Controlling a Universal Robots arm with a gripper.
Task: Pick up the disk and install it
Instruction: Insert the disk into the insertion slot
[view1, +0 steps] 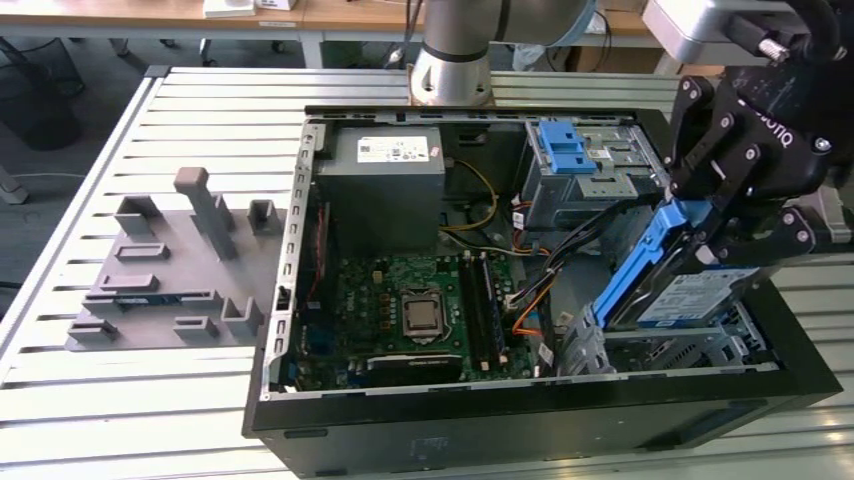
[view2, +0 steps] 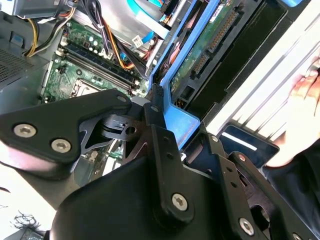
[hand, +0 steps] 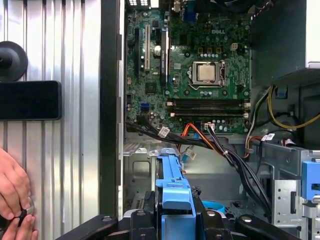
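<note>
One rigid thing is in play: the disk (view1: 694, 290), a flat silver hard drive in a blue plastic bracket, held on edge and tilted by the gripper (view1: 727, 225) above the corner of the open computer case (view1: 534, 420) at the exterior view's right, near the case's front wall. The black fingers are clamped narrow across the bracket; in the first wrist view the blue bracket (hand: 172, 190) sits squeezed between the two fingertips, and in the second wrist view a finger (view2: 160, 135) presses against the blue frame (view2: 187, 122).

Judged from its look, the drive is dense and stiff, heavy for its size, and will not flex. The metal faces are likely slippery and the circuit side with its connector (view2: 212, 42) is fragile, so the plastic bracket edges are the sensible place to hold, as now. A grip near one end leaves the long body free to swing, and the plastic may give a little under pressure.

Room is tight. Below the disk lies the grey drive bay (view1: 667, 350), walled by the case's edge on one side and by a bundle of black and orange cables (view1: 561, 260) on the other. The grey cage with a blue latch (view1: 587, 160) stands beyond, towards the case's rear, and the motherboard (view1: 414, 310) fills the case floor beside the bay. A person's hand (hand: 15, 195) rests on the slatted table (hand: 65, 60) just outside the case wall, near the working corner
</note>
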